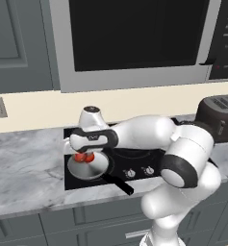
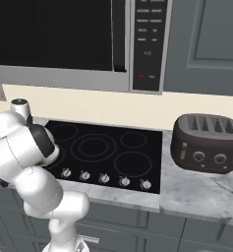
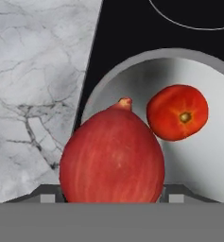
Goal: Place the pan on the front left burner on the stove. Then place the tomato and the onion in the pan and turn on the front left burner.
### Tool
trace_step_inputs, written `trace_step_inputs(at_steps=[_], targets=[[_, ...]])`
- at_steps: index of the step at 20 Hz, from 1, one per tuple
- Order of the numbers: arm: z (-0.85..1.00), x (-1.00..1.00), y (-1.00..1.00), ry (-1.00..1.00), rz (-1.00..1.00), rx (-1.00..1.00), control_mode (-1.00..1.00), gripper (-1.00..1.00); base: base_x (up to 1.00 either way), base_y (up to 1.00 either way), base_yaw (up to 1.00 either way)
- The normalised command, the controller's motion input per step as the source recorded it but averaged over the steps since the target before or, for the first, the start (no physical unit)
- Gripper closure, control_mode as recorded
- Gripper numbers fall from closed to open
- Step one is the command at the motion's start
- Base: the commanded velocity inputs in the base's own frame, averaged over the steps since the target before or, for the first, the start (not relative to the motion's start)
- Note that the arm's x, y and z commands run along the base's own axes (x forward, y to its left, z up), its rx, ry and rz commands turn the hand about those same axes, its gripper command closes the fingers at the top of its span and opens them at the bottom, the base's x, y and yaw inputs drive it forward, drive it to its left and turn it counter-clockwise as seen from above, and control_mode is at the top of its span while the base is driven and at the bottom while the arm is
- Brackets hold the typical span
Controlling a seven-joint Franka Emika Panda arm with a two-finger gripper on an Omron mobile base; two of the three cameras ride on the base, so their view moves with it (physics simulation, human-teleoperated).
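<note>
Pinkish-red and faintly striped, the onion (image 3: 112, 153) sits large at the bottom of the hand view, directly between the two dark fingertips (image 3: 48, 194) whose ends show at either side of its base. The fingertips bracket its widest part and stand wide apart, clasped on the onion; whether their pads press its skin the hand view hides behind the bulb itself. Its long axis runs from the fingers up the picture, across the line of sight, with the small pale stem nub pointing toward the top of that view, tilted a little to the right.

Just beyond it lies the tomato (image 3: 177, 112), bright red, resting on the silver floor of the pan (image 3: 203, 156), its dark stem spot turned up toward the camera. The tomato is just beside the onion's upper right shoulder; whether they touch cannot be told.

From the left base view, the gripper (image 1: 85, 154) hangs over the pan (image 1: 89, 167), which sits at the near left of the stove (image 1: 139, 158) on the front left burner (image 2: 56, 158), its black handle running toward the near right, past the front edge of the glass. Red shows beneath the hand above the pan. Grey marble counter (image 3: 38, 71) lies to the left of the cooktop.
</note>
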Motion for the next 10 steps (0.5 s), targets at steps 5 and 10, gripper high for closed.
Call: trace_step_inputs(at_steps=[5, 10], targets=[[0.00, -0.16, -0.28, 0.00, 0.00, 0.00, -1.00, 1.00, 0.00, 0.00, 0.00], [-0.03, -0.10, -0.25, 0.00, 0.00, 0.00, -1.00, 1.00, 0.00, 0.00, 0.00]])
